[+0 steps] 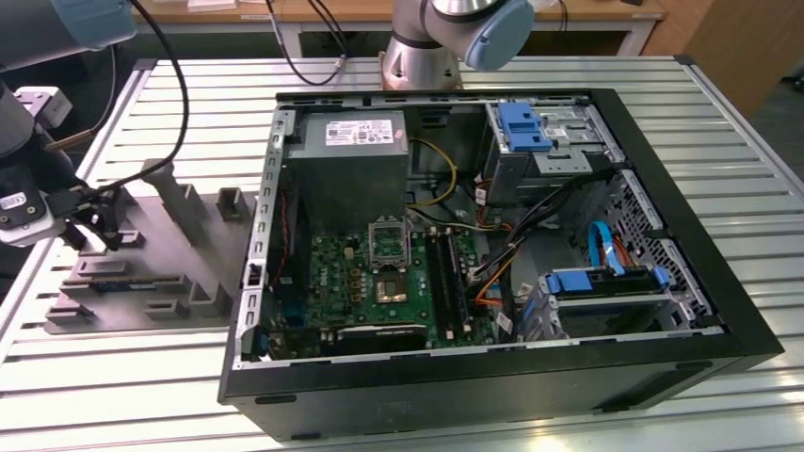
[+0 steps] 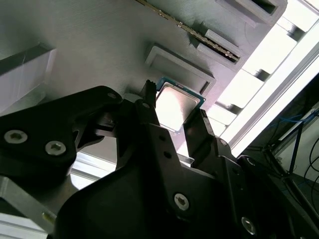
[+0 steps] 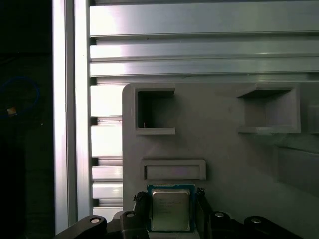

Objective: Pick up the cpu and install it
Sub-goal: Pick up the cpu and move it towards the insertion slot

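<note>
Twice over, in both wrist views, shows the black two-fingered gripper [image 3: 171,199] set narrow around the cpu [image 3: 170,209], a small flat square chip with a silvery-white metal top and a thin green rim. Presses a fingertip [image 2: 148,102] against each of two opposite sides, seemingly to spare the metal top and the underside. Reads as a closed hold on the chip, not an open straddle. Cannot settle whether lifted clear of, or resting on, the pale grey moulded fixture block [image 3: 224,149] beneath. Places the chip near one edge of that block, just beside a shallow rectangular recess [image 3: 173,170] and apart from two deeper square pockets [image 3: 154,112]. Looks purpose-made, probably to keep parts at known spots for the arm. From the exterior view, puts the gripper at the block's edge toward the exterior view's left, on the slatted aluminium worktop [image 1: 126,377], well apart from the open black computer case [image 1: 703,348] lying on its side. Turns the green motherboard [image 1: 364,273] flat and upward that way, likely for reach from above. Finds the dark square socket with its metal frame [image 1: 387,282] near the board's middle, frame apparently swung up, nothing silvery seated inside. Judges the pick as in hand, the install as not yet done.
</note>
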